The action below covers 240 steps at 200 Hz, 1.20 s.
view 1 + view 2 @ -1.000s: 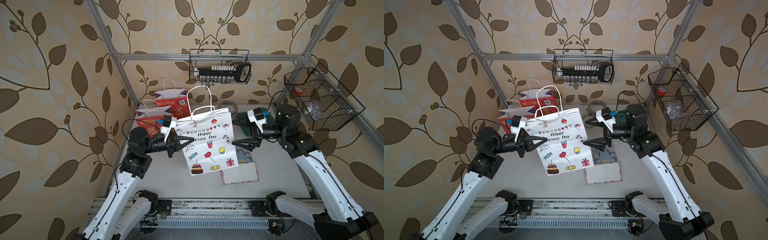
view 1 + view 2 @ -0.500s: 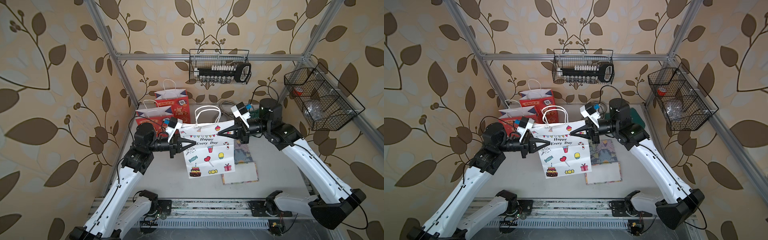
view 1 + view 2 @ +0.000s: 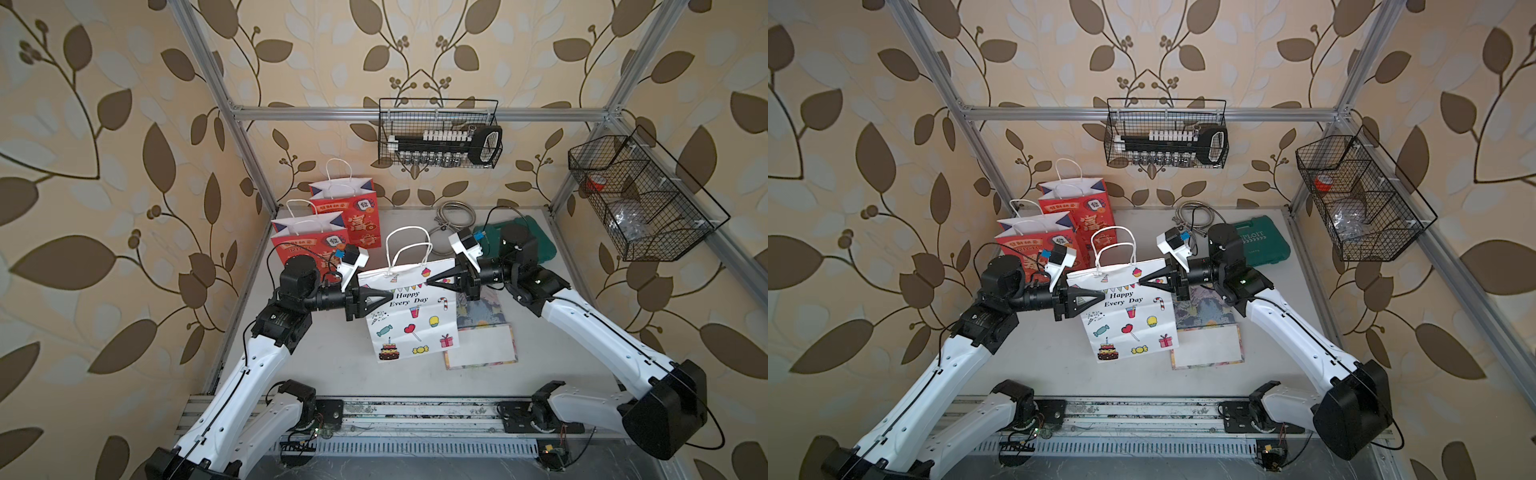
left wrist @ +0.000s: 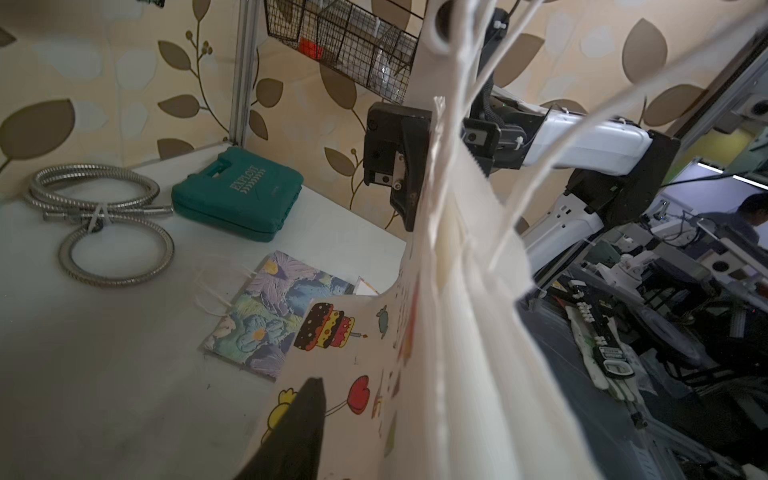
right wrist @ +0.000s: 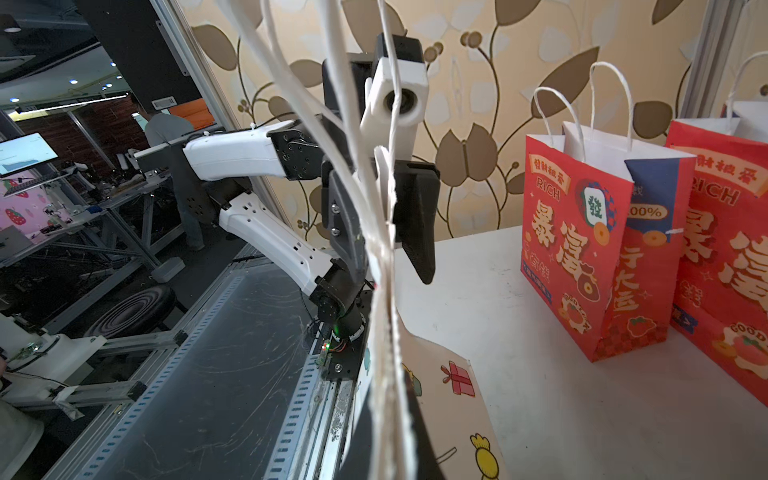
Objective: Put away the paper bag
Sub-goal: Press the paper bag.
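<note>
**White gift bag held upright between two robot arms, one gripper letting go**

A top view looks down on a pale table (image 3: 332, 365) walled with leaf-patterned paper. Near the middle, a flat white paper bag (image 3: 411, 316) printed "Happy Every Day" is held up by its top edge, with its rope handles standing above. Its lower part slopes down toward the table and overlaps a floral bag (image 3: 482, 316) that lies flat there.

The right gripper (image 3: 430, 282) is clamped on the paper bag's top corner on the robot's right side. The left wrist view shows one of its dark fingers (image 4: 399, 178) pressed against the paper. The left gripper (image 5: 390, 270) is at the opposite top corner. In the right wrist view its jaws stand apart on either side of the bag's edge, so it is released and not pinching.

Two red bags (image 3: 316, 245) stand open at the back left of the table, close to the left arm.

The step in hand appears to be passing the bag to the right gripper alone. The likely place to put it away is beside the red bags. The next move calls for the left gripper to draw clear without catching the handles. The right arm would then carry the thin, floppy paper across without letting it swing or crease.
</note>
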{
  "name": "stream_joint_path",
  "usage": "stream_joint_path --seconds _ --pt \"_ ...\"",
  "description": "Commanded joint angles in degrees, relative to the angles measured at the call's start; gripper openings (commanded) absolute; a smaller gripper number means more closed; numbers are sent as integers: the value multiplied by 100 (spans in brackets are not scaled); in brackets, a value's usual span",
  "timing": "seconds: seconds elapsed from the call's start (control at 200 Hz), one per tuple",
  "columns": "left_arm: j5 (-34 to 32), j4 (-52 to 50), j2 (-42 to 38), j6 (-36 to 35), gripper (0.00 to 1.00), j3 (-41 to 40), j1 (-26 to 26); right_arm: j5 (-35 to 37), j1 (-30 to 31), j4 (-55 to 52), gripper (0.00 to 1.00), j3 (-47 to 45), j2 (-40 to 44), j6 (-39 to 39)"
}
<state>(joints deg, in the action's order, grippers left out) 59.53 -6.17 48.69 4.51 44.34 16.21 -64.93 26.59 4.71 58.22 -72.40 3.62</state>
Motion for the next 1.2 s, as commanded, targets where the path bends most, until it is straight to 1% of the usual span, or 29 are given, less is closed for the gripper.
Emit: stream_joint_path --seconds 0.0,0.045,0.105,0.17,0.25,0.285,0.36,0.48,0.54,0.65,0.875,0.955,1.09,1.195 --pt "-269 529 -4 -53 73 -214 48 -301 -222 1506 0 -137 -327 805" --pt "-444 716 -26 -9 80 -379 41 -408 -321 1577 0 -152 -456 892" --pt "-719 1155 -106 107 85 -718 40 -443 -383 1236 0 -186 -528 501" --pt "-975 1672 -138 252 88 -1113 40 -441 -408 779 0 -266 -585 -71" --pt "-1316 2109 -126 314 90 -1519 40 -540 -501 936 0 -467 -723 -223" --pt "-1452 2241 -115 290 93 -1660 41 -554 -535 953 0 -546 -782 -344" --pt "-1791 2373 -107 182 99 -1963 45 -653 -613 937 0 -642 -922 -669" --pt "-2150 2301 -122 -101 99 -2281 40 -859 -712 592 0 -588 -1114 -1217" --pt "-2169 2207 -144 -261 99 -2396 41 -934 -751 451 0 -514 -1207 -1398" --pt "-1999 1994 -176 -562 99 -2510 46 -1120 -839 439 0 -400 -1354 -1403" --pt "-1881 2195 -108 -597 99 -2553 49 -1447 -969 261 0 -155 -1152 -1249" --pt "-1628 2429 -29 -570 99 -2585 49 -1513 -1022 146 0 -80 -1014 -1208" --pt "-1347 3284 38 -300 99 -2728 70 -1496 -1077 130 0 45 -840 -992" --pt "-1153 3379 174 -352 99 -2636 177 -1448 -1082 158 0 166 -772 -806"
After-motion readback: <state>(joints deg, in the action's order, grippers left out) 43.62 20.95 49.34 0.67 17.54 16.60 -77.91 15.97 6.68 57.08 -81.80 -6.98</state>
